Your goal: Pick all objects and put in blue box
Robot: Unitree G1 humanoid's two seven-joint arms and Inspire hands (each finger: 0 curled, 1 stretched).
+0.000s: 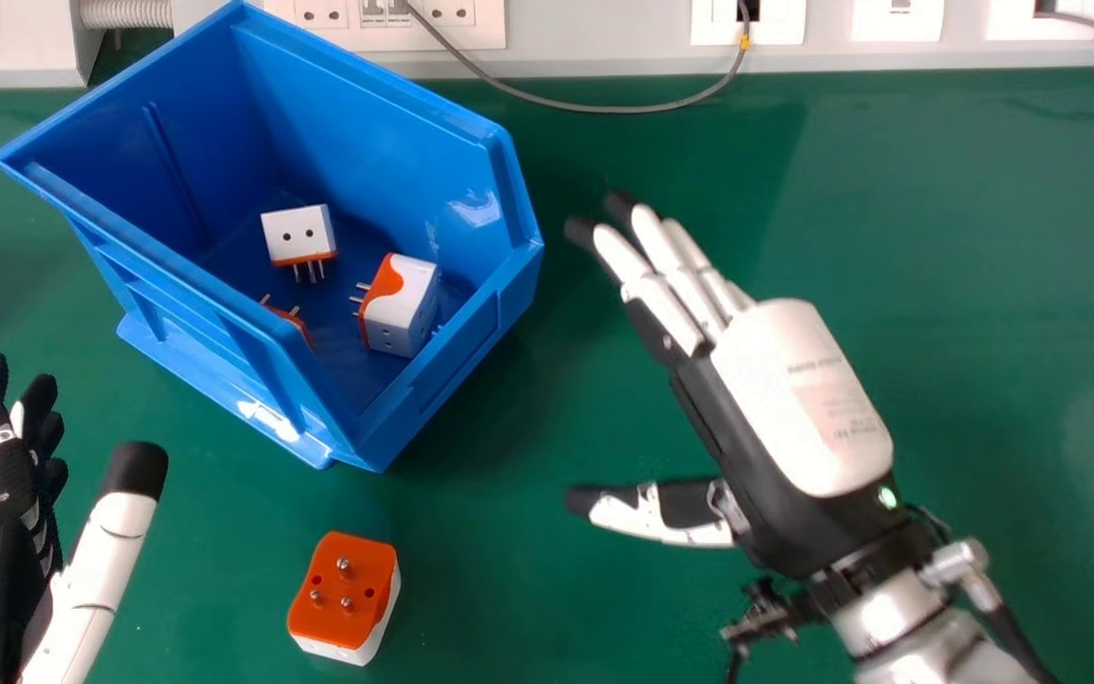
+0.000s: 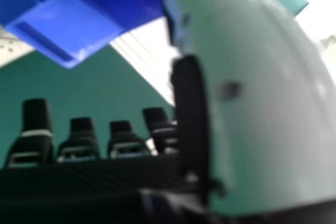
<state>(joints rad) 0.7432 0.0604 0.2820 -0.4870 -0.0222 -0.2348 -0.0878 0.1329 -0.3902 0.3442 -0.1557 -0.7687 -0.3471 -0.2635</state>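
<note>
Chunky orange-and-white plug adapter (image 1: 343,594): lying on the smooth green table (image 1: 984,285), b/w the hands; picking it is looking like the step in hand.
Black-and-white R hand (image 1: 799,399): hovering, fingers (image 1: 666,304) straight & released, holding nothing; needing to line up low beside the adapter.
Black-and-white L hand (image 1: 10,494): showing lower left in head view, fingers relaxed & holding nothing; needing to keep clear if R is picking.
Metal pins (image 1: 346,563): pointing up, so the palm is risking a jab; fingers & thumb should be closing on opposite sides, evenly, b4 lifting.
Deep blue plastic box (image 1: 457,347): standing just beyond, holding a white adapter w/ orange base (image 1: 298,228), a white-and-orange block adapter (image 1: 411,299) & an orange piece (image 1: 292,321), prob. a third adapter, mostly hidden.
Raised blue rim (image 1: 367,76): calling for full clearance; R should be releasing low inside, avoiding a bounce.
</note>
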